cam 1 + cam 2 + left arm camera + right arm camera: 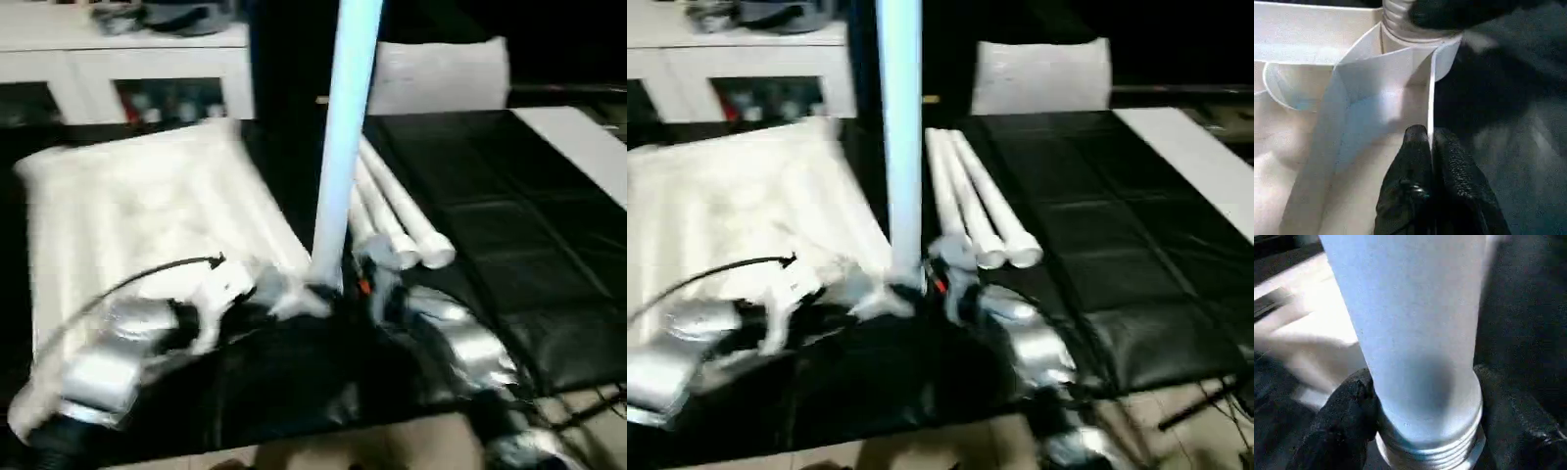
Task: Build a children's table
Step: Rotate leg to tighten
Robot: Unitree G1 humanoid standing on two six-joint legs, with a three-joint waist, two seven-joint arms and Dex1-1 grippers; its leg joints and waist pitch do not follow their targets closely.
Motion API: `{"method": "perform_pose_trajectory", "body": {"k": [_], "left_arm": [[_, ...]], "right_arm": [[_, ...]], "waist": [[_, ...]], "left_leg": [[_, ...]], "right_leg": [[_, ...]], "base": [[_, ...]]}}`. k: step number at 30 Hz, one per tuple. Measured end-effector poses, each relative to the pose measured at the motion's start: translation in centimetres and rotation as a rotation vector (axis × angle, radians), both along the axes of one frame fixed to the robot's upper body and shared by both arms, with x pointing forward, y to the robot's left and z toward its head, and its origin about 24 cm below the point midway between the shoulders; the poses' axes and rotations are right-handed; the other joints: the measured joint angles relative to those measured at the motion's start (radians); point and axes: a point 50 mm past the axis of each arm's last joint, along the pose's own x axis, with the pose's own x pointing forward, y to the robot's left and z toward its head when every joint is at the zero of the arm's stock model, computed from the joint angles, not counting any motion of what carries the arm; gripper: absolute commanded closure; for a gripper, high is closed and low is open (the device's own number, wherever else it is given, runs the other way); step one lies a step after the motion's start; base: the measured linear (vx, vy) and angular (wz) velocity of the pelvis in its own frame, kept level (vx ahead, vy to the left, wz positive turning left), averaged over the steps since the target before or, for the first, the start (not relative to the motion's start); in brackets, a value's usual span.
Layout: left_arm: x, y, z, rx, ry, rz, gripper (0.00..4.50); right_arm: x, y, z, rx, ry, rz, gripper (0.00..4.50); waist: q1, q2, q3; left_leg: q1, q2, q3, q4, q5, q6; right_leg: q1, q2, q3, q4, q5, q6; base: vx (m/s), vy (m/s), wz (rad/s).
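Black work surface (549, 255) carries upturned table top (137, 215) at left; right gripper (367, 284) stands leg (345, 147) vertical over its near-right corner. Left wrist: left gripper (1431, 139) pinches top's rim beside socket (1410, 29). Right wrist: fingers clamp leg's threaded end, axis upright

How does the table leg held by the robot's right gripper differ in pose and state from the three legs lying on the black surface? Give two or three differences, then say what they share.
The held leg stands upright; the three loose legs lie flat on the black surface.
The held leg is gripped near its threaded base by the right gripper, at the tabletop corner; the loose legs lie untouched, side by side.
All four are long, round, white and tapered.
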Motion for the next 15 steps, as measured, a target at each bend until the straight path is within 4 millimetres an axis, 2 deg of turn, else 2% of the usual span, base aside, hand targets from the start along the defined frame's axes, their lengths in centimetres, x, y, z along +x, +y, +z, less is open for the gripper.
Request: {"method": "perform_pose_trajectory", "body": {"k": [3, 5, 9, 13, 15], "left_arm": [[0.3, -2.1, -0.1, -0.024, -0.004, 0.139, 4.5], [0.3, -3.1, -0.1, -0.028, -0.005, 0.178, 4.5], [0.4, -3.8, 0.1, -0.008, -0.018, 0.165, 4.5], [0.6, -3.8, 0.5, 0.026, -0.035, 0.116, 4.5], [0.6, -3.6, 0.5, 0.036, -0.042, 0.096, 4.5]], "right_arm": [[1.1, 1.0, 0.3, -0.048, 0.014, -0.154, 1.78], [1.3, 1.0, 0.4, -0.072, -0.005, -0.183, 1.22], [0.9, 0.7, 0.3, -0.079, -0.047, -0.205, 0.86], [0.3, 0.1, 0.2, -0.073, -0.082, -0.216, 0.51], [0.0, -0.1, 0.2, -0.071, -0.097, -0.198, 0.27]], "waist": [[-0.009, 0.001, 0.0], [-0.007, 0.002, -0.001], [0.001, 0.002, -0.001], [0.018, 0.003, -0.001], [0.02, 0.004, -0.001]], "left_leg": [[0.0, 0.0, 0.0, 0.0, 0.0, 0.0], [-0.001, -0.001, 0.0, 0.0, 0.0, 0.0], [-0.003, -0.002, 0.0, 0.0, 0.0, 0.0], [-0.005, -0.001, 0.0, -0.001, 0.0, 0.0], [-0.005, -0.001, 0.0, -0.002, -0.001, 0.0]], "right_leg": [[0.001, 0.0, 0.0, -0.003, 0.0, 0.0], [0.001, 0.0, 0.001, -0.005, 0.0, 0.0], [0.001, 0.0, 0.002, -0.005, 0.0, 0.0], [-0.001, 0.0, 0.001, -0.004, 0.001, -0.001], [-0.001, 0.0, 0.001, -0.004, 0.001, 0.0]], "base": [[0.0, 0.0, 0.0], [0.0, 0.0, 0.0], [0.0, 0.0, 0.0], [0.0, 0.0, 0.0], [0.0, 0.0, 0.0]]}}
